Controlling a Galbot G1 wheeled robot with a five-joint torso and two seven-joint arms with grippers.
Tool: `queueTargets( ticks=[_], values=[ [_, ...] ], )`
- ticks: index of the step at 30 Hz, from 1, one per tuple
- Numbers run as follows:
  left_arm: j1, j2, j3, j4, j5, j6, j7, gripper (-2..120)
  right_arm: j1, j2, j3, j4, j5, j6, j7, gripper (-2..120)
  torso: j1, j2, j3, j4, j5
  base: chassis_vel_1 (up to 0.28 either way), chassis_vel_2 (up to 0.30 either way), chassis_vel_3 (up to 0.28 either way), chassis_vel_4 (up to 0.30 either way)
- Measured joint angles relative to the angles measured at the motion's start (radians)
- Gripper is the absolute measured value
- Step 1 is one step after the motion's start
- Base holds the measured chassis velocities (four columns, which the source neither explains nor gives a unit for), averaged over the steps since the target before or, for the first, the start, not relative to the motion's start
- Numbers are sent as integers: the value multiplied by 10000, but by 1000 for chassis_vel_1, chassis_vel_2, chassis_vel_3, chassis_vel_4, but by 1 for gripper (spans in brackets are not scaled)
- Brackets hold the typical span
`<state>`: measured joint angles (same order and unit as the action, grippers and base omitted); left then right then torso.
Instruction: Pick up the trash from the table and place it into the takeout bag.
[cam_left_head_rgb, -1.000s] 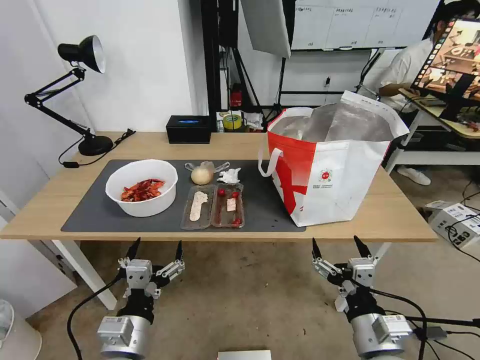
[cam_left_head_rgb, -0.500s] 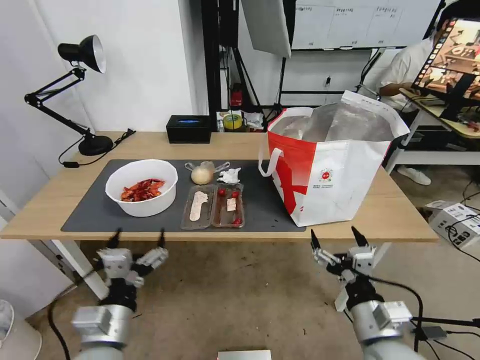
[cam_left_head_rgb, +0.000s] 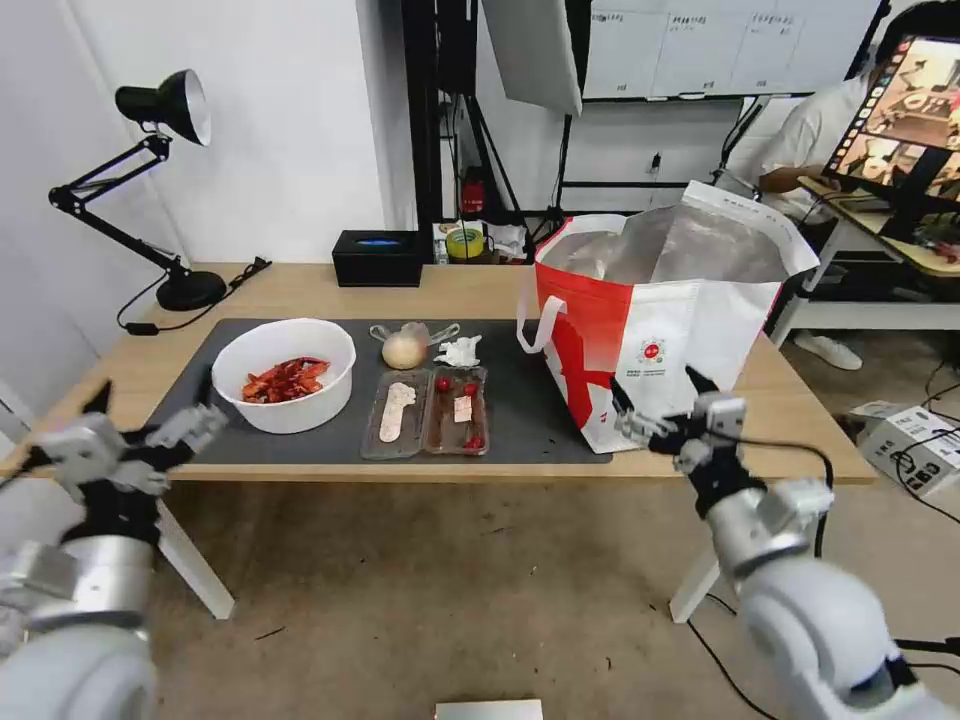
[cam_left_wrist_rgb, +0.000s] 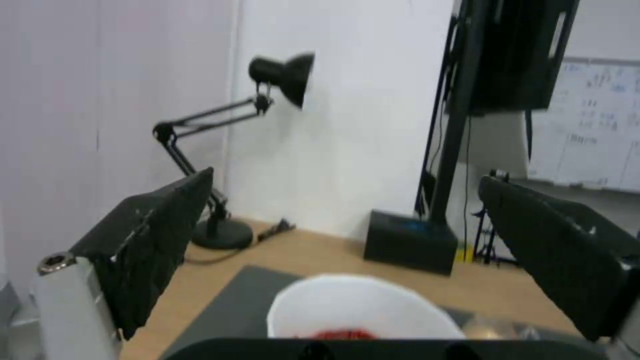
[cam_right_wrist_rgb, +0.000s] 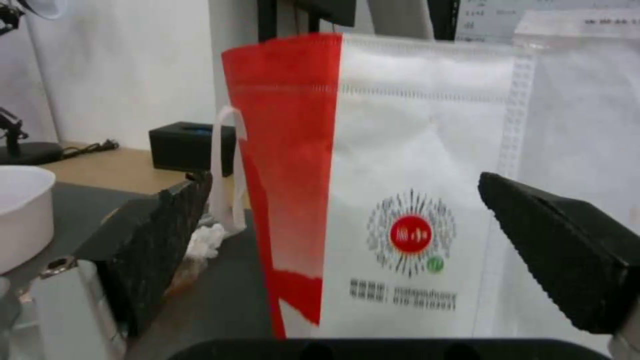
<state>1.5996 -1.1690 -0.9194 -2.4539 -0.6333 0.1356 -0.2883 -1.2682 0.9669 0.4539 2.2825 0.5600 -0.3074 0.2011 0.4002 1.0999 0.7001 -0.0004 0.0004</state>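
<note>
On the dark mat (cam_left_head_rgb: 520, 400) of the table (cam_left_head_rgb: 790, 440) stand a white bowl (cam_left_head_rgb: 285, 375) of red shells, a clear two-part tray (cam_left_head_rgb: 427, 412), a crumpled tissue (cam_left_head_rgb: 459, 351) and a clear bag with a yellowish lump (cam_left_head_rgb: 405, 348). The takeout bag (cam_left_head_rgb: 660, 320) stands open at the mat's right end. My left gripper (cam_left_head_rgb: 155, 410) is open at the table's front left corner, facing the bowl (cam_left_wrist_rgb: 360, 305). My right gripper (cam_left_head_rgb: 655, 390) is open just in front of the takeout bag (cam_right_wrist_rgb: 413, 175), level with its logo. Both hold nothing.
A black desk lamp (cam_left_head_rgb: 165, 110) stands at the table's back left and a black tissue box (cam_left_head_rgb: 378, 258) at the back edge. A desk with a monitor (cam_left_head_rgb: 900, 120) is at the far right. Boxes and cables (cam_left_head_rgb: 910, 430) lie on the floor to the right.
Both arms have risen further above the height of the tabletop. The left one swung outward to the left; the right one moved up toward the bag's front.
</note>
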Motion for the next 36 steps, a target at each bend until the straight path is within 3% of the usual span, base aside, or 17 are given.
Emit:
queueTargets(
  ticks=[9,12,36],
  values=[
    [331,-147,-66,-28,-92,14,58,100,2100,-2006,-582,-112,2283,-1224,816,100,-1,0,-1,6,-14,0,0,0,0],
    [374,-167,-63,-3,-68,13,87,100,2178,-2041,-810,-161,2508,-1356,886,100,1,-1,0,6,3,0,0,0,0],
    [872,-619,268,373,613,-149,473,100,1168,-1462,-793,-186,2009,-1312,826,100,-1,-1,-1,4,-4,0,0,0,0]
  ],
)
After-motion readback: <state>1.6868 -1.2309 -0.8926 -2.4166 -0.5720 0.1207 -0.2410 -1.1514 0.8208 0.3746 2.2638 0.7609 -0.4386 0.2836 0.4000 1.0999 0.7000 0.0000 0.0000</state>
